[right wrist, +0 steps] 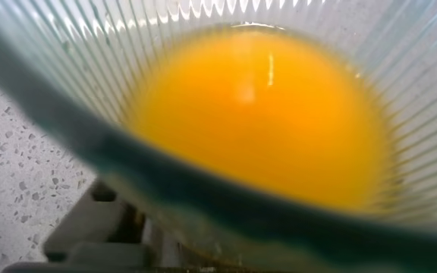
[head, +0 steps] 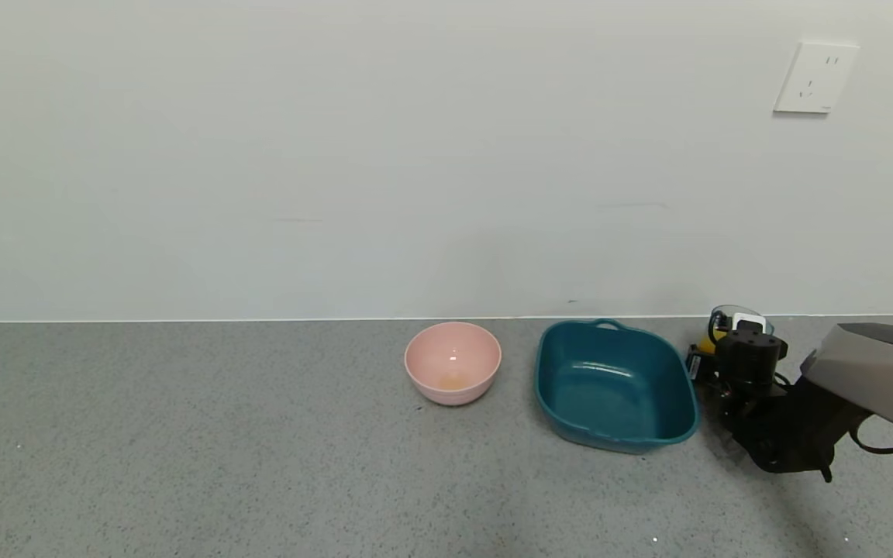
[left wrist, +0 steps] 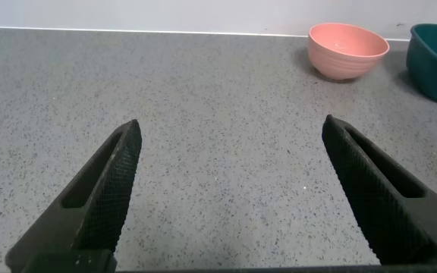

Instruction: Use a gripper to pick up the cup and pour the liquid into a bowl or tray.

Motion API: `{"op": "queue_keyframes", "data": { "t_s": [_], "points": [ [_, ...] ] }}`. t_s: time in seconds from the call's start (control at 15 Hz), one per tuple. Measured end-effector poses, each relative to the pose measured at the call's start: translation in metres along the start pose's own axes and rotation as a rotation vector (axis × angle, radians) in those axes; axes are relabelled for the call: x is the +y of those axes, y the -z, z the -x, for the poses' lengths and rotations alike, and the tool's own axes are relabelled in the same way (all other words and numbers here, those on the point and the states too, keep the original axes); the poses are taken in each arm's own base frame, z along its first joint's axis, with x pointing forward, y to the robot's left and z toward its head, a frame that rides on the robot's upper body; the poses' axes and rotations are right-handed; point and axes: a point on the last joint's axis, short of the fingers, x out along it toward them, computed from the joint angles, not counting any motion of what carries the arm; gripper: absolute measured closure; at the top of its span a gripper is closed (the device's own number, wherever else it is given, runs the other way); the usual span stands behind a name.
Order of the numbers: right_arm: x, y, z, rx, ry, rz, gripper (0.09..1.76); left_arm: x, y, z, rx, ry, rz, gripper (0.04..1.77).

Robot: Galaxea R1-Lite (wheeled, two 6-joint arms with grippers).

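Note:
The cup [head: 735, 316] stands at the far right of the counter, just right of the dark teal basin [head: 615, 385]. My right gripper [head: 728, 350] is right at the cup and hides most of it. The right wrist view looks at a slant into the ribbed cup [right wrist: 67, 83], filled with orange-yellow liquid [right wrist: 264, 114]; a bit of the liquid also shows beside the gripper in the head view [head: 706, 342]. The basin holds no liquid. My left gripper [left wrist: 231, 125] is open and empty over bare counter, out of the head view.
A round pink bowl [head: 453, 362] stands left of the basin, with a faint orange trace at its bottom; it also shows in the left wrist view [left wrist: 347, 49]. The wall runs close behind the vessels. A wall socket [head: 815, 77] is at the upper right.

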Motion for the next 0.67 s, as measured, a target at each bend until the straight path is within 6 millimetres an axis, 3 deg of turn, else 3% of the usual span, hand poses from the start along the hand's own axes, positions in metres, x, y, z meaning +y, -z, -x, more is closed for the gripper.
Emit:
{"op": "queue_keyframes", "data": {
  "t_s": [0.67],
  "points": [
    [-0.0042, -0.0044, 0.0013, -0.003, -0.007, 0.009, 0.51, 0.0000, 0.0000, 0.0000, 0.000, 0.000, 0.000, 0.09]
  ]
}}
